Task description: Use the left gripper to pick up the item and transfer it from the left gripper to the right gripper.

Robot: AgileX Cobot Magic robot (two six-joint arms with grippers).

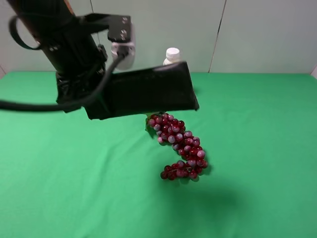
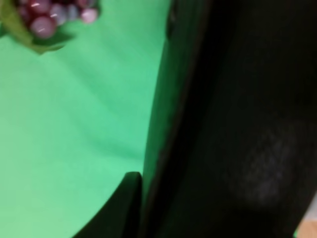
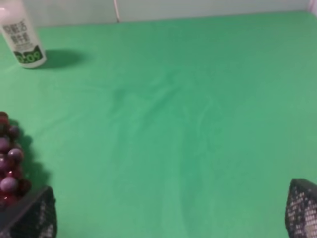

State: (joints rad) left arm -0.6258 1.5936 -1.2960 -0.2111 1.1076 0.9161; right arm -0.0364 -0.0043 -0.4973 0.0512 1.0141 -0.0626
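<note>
Your left gripper is closed on one end of the item, the flat black soft case, which hangs in the air clear of the green cloth. It lies roughly level, with its free end reaching out from the arm towards the grape bunch. From the high camera, that free end sits right above the stem end of the bunch. The jaws are black against the black case, so you cannot pick out their edges there. In the left wrist view the case fills most of the picture as a dark blur. One black finger lies along its edge, and a few grapes with a leaf lie on the cloth beyond. Your right gripper shows only in its own wrist view. It is spread wide and holds nothing, with bare cloth between its textured fingertips, one of which only appears near the grape bunch from high above the cloth. The white bottle stands upright well beyond the bunch, near the back wall, and from the high camera only its cap shows over the case
</note>
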